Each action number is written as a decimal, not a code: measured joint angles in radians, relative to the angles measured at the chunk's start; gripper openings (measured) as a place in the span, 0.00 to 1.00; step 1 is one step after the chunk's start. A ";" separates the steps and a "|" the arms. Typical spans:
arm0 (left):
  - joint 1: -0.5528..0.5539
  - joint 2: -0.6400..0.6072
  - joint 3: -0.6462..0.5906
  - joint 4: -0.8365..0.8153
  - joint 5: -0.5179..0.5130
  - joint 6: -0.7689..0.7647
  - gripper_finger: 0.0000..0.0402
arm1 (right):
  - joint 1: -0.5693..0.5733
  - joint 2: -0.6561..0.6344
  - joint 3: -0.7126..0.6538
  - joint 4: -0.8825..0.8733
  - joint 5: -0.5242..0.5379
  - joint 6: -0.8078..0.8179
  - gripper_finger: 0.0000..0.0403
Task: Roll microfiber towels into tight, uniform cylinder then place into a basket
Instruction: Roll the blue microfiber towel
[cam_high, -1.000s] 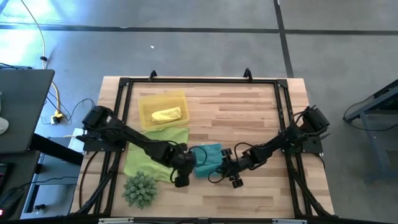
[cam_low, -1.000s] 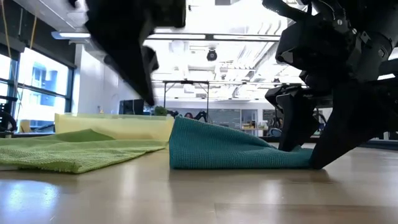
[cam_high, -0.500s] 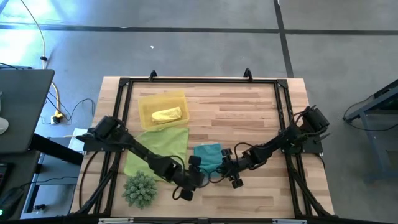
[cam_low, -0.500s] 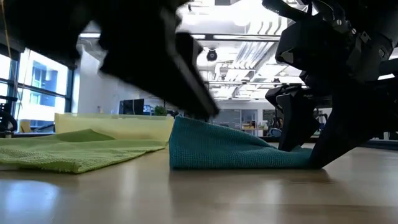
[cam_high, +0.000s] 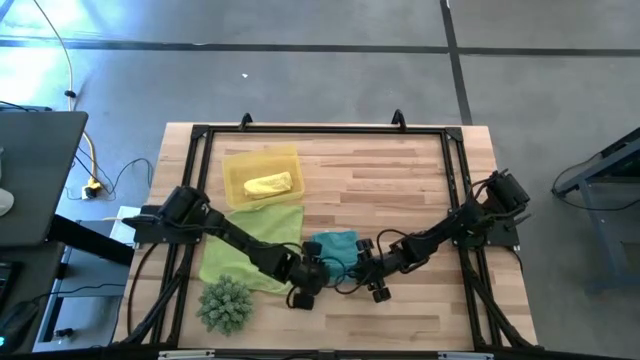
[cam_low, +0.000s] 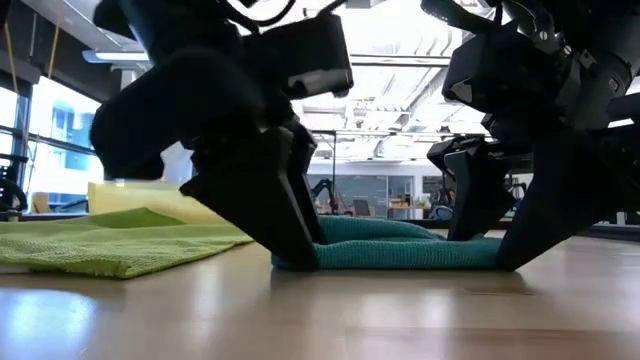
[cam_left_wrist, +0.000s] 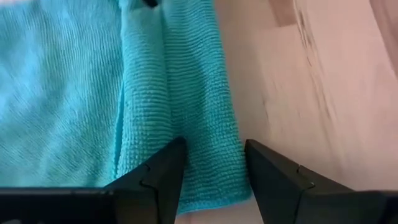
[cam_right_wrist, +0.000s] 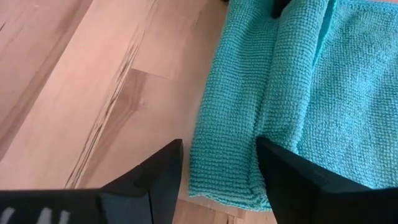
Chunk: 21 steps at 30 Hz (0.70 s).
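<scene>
The teal towel (cam_high: 335, 247) lies flat on the table's middle near part, its near edge folded into a thick roll (cam_left_wrist: 208, 124). My left gripper (cam_high: 312, 272) is open and down at the roll's left end. My right gripper (cam_high: 366, 266) is open and down at its right end (cam_right_wrist: 230, 143). The lime green towel (cam_high: 250, 240) lies spread flat to the left. The yellow towel (cam_high: 268, 185) lies rolled up in the translucent yellow basket (cam_high: 235, 170). My left gripper points down from above, its two fingers (cam_left_wrist: 163, 171) standing on either side of the roll's left end (cam_left_wrist: 211, 155), across the roll. The left finger's tip rests on the towel, which lies on the table. My right gripper points down from above, its fingers (cam_right_wrist: 292, 177) on either side of the roll's right end (cam_right_wrist: 227, 162), across the roll. The roll fills the gap between them and lies on the table.
A spiky green plant-like ball (cam_high: 225, 303) sits near the table's near left corner, close to my left arm. A black frame (cam_high: 320, 130) runs around the table top. Bare wood (cam_high: 400, 185) lies to the far right.
My left gripper has swung from the towel's left side round toward the near edge and come down on the roll's left end. The towel's left end, which stood up in a peak, now lies lower and flatter.
</scene>
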 joint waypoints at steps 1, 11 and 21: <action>0.004 0.005 0.000 0.004 0.015 -0.032 0.40 | 0.000 0.000 0.000 0.000 0.000 0.000 0.49; 0.017 0.014 -0.001 0.042 0.074 -0.199 0.14 | 0.020 -0.091 -0.006 -0.053 0.054 0.030 0.49; 0.037 0.017 -0.005 0.132 0.277 -0.241 0.05 | 0.180 -0.177 -0.005 -0.054 0.288 -0.095 0.49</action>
